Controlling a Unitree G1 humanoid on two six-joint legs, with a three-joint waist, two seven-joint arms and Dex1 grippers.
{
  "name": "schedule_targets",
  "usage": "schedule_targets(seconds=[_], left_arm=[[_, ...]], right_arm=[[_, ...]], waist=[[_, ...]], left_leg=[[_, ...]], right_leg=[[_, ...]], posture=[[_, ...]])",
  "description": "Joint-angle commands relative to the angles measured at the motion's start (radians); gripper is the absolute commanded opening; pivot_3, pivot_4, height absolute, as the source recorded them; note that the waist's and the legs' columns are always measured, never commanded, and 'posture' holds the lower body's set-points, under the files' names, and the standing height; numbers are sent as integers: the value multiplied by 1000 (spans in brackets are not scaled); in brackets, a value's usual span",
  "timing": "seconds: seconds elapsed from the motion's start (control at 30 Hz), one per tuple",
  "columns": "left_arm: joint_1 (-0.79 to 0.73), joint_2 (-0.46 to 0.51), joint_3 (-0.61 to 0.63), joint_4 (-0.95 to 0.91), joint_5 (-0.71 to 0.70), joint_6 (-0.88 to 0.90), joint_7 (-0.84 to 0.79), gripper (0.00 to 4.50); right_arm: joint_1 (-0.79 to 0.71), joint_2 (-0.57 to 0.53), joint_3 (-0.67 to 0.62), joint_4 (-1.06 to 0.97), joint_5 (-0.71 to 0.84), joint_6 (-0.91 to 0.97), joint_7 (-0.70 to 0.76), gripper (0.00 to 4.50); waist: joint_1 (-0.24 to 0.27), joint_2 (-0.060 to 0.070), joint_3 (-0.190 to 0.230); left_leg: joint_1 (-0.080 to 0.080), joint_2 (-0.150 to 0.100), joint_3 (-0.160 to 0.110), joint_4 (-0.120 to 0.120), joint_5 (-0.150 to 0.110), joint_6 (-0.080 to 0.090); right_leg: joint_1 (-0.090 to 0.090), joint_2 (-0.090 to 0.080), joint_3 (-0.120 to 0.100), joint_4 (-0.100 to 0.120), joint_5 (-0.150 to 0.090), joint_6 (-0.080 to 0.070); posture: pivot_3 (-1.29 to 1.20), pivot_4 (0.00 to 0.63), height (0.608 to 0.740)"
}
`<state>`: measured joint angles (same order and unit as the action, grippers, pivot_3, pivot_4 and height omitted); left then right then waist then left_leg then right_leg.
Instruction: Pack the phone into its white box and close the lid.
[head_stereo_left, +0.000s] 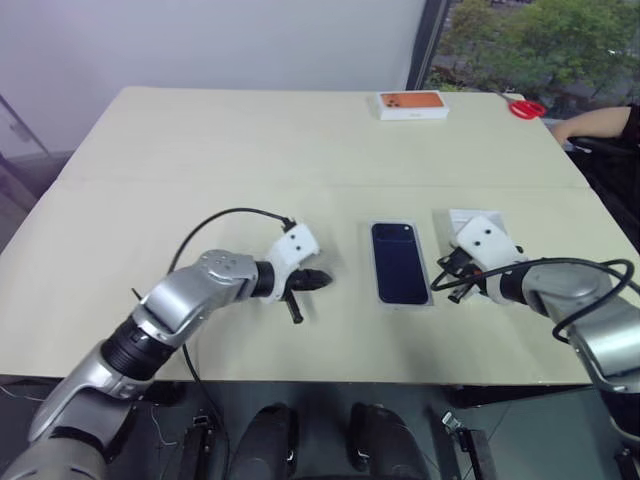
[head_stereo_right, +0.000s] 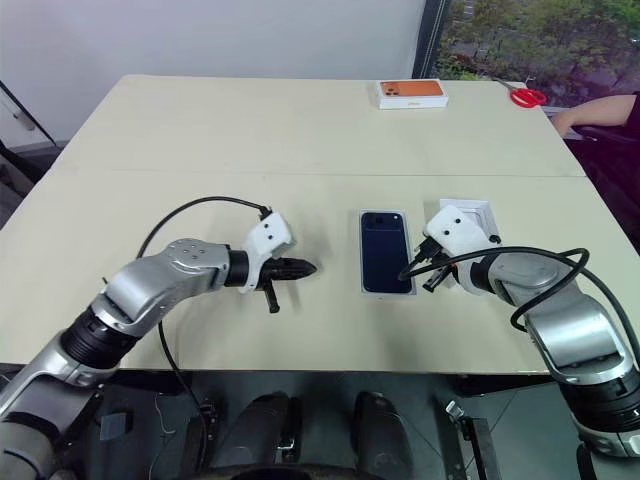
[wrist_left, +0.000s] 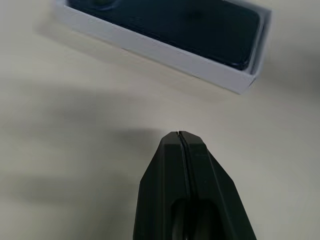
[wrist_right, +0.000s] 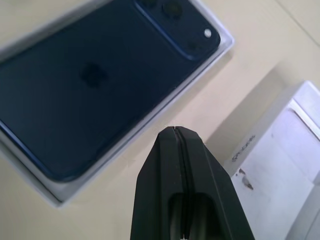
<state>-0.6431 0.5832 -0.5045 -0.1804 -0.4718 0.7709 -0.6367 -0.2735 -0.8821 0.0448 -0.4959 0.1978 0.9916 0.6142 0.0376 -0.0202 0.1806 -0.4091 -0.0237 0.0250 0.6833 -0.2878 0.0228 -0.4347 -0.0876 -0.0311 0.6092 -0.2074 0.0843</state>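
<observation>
The dark blue phone (head_stereo_left: 400, 262) lies back-up, camera bump at its far end, inside the shallow white box (wrist_right: 35, 187) near the table's front middle. To its left, apart from it, my left gripper (head_stereo_left: 322, 280) hovers shut with nothing held, pointing toward the box (wrist_left: 165, 52). On the box's other side is my right gripper (head_stereo_left: 440, 284), also shut and empty, its tip close to the box's right edge. Behind that gripper, partly hidden by it, lies the lid (head_stereo_right: 470, 212), hollow side up on the table.
An orange-topped white box (head_stereo_left: 411, 104) and red scissors (head_stereo_left: 527, 108) sit at the table's far edge. A person's arm (head_stereo_left: 595, 122) rests at the far right corner. The beige table (head_stereo_left: 200, 150) has bare room left and behind.
</observation>
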Motion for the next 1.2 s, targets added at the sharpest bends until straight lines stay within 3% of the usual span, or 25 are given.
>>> schedule_targets(seconds=[0.03, 0.2, 0.5, 1.2], left_arm=[[-58, -77, -41, 52, 77, -2, -21, 42], [-79, -143, -79, 114, 163, -11, -55, 42], [-81, -219, -63, 145, 194, 7, -151, 42], [-59, -253, -70, 101, 204, 40, -256, 42]], right_arm=[[5, -3, 58, -15, -43, -11, -24, 0], [13, 17, 87, 18, -61, -16, -43, 0], [19, 36, 90, -10, -41, -7, -13, 0], [90, -11, 60, -123, 6, 4, 55, 0]], waist=[[0, 0, 0], [-1, 0, 0], [0, 0, 0], [0, 0, 0]], left_leg=[[0, 0, 0, 0, 0, 0], [0, 0, 0, 1, 0, 1], [0, 0, 0, 1, 0, 1], [1, 0, 0, 1, -1, 1]], right_leg=[[0, 0, 0, 0, 0, 0], [0, 0, 0, 1, 0, 1], [0, 1, 0, 2, 0, 1], [0, 1, 0, 3, 2, 4]], posture=[[0, 150, 740], [0, 150, 740], [0, 150, 740], [0, 150, 740]])
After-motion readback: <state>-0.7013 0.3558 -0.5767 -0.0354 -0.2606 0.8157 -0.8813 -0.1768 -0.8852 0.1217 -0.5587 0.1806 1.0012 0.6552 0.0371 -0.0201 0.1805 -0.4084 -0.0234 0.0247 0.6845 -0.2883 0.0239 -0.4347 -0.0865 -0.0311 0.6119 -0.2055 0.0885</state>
